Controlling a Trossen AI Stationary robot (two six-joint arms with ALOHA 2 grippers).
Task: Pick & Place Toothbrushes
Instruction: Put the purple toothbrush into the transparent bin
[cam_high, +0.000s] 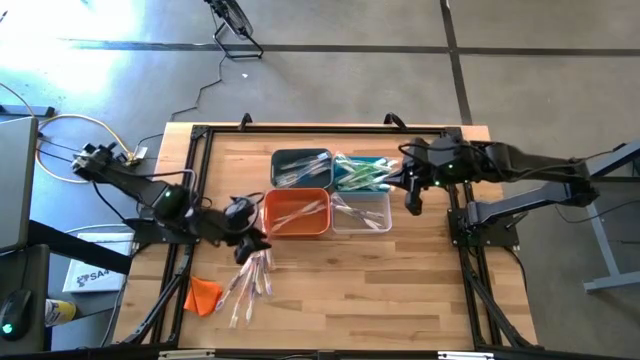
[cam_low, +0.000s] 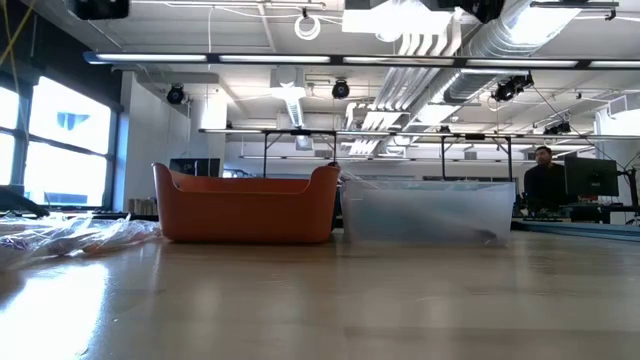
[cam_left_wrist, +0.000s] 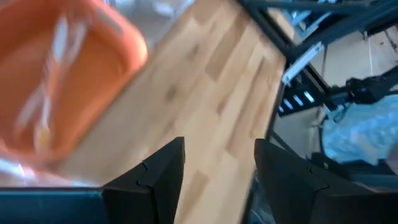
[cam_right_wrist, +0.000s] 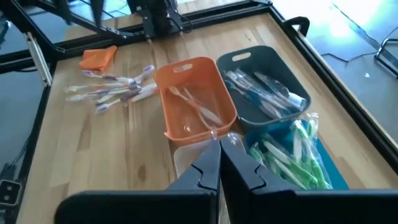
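A loose pile of wrapped toothbrushes (cam_high: 250, 280) (cam_right_wrist: 112, 91) lies on the wooden table near its front left. More toothbrushes lie in the orange bin (cam_high: 296, 212) (cam_right_wrist: 196, 99), the dark grey bin (cam_high: 300, 165), the teal bin (cam_high: 362, 172) and the clear bin (cam_high: 360, 212). My left gripper (cam_high: 252, 245) (cam_left_wrist: 219, 168) hangs open above the table between the orange bin's left end and the pile, with nothing between its fingers. My right gripper (cam_high: 413, 203) (cam_right_wrist: 219, 158) is shut and empty, in the air just right of the clear bin.
The four bins stand together in a block at the table's middle. An orange cloth lump (cam_high: 202, 295) (cam_right_wrist: 98, 58) lies left of the pile. A black frame (cam_high: 200, 135) runs round the table's edge. Bare wood lies in front of the bins.
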